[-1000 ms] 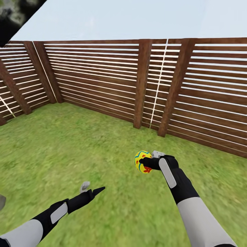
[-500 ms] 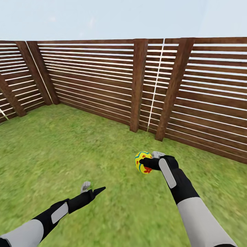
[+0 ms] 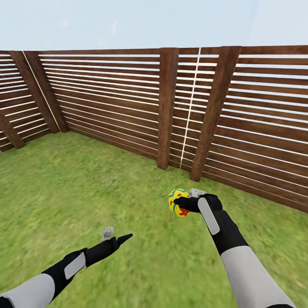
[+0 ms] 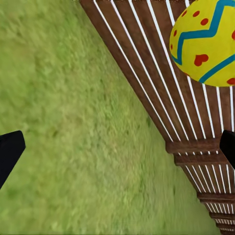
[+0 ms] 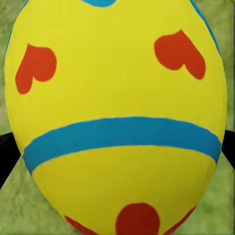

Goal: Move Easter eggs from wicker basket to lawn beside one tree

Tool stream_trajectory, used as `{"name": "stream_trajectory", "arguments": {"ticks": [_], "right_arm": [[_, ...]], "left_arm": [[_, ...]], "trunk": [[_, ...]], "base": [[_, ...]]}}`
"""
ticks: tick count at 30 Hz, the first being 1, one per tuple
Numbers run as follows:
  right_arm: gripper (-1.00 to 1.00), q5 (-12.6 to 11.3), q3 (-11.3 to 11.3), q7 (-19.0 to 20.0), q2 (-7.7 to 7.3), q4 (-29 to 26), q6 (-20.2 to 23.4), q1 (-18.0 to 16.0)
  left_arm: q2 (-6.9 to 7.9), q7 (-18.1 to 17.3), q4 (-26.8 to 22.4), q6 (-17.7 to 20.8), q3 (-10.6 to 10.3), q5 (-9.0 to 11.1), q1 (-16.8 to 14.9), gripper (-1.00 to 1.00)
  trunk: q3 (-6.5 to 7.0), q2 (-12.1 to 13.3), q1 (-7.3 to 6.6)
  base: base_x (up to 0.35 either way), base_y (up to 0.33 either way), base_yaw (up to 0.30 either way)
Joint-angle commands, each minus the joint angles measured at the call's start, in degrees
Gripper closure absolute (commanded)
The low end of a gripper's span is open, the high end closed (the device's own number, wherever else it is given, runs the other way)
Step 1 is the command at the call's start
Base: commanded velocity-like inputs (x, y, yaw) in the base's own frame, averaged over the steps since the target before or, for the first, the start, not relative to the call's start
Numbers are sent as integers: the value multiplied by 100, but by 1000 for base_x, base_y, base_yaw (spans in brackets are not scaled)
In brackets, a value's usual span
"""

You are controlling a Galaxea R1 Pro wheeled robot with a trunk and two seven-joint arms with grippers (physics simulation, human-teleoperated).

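Our two arms share one look: pale grey-white forearm shells, black wrist sections with a light grey oblong panel, ending in the left gripper and right gripper with slim black fingers.

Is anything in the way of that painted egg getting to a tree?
The right gripper holds the Easter egg above open lawn, with nothing visible blocking it. Ahead stands only the wooden fence; no tree is visible.

The Easter egg is cropped in both wrist views and hides the tips of the right fingers.
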Motion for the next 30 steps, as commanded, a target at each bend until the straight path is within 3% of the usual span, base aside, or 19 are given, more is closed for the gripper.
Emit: {"name": "stream_trajectory", "arguments": {"ticks": [1,7,17,30], "right_arm": [[100,-63,7,-60,-1,-4,9,-4],[100,-63,7,-64,14,-15,8,-4],[100,-63,7,-56,8,-66,8,-4],[100,-72,15,-56,16,-67,8,-4]], "left_arm": [[-17,-8,-3,59,-29,60,-5,-100],[-119,8,5,59,-138,60,-5,-100],[-152,9,6,59,-141,60,-5,-100],[-152,-8,-3,50,-255,60,-5,-100]], "trunk": [[-5,-3,3],[-5,-3,3],[-5,-3,3],[-5,-3,3]], "base": [[292,-211,0],[292,-211,0],[292,-214,14],[281,-227,241]]}}
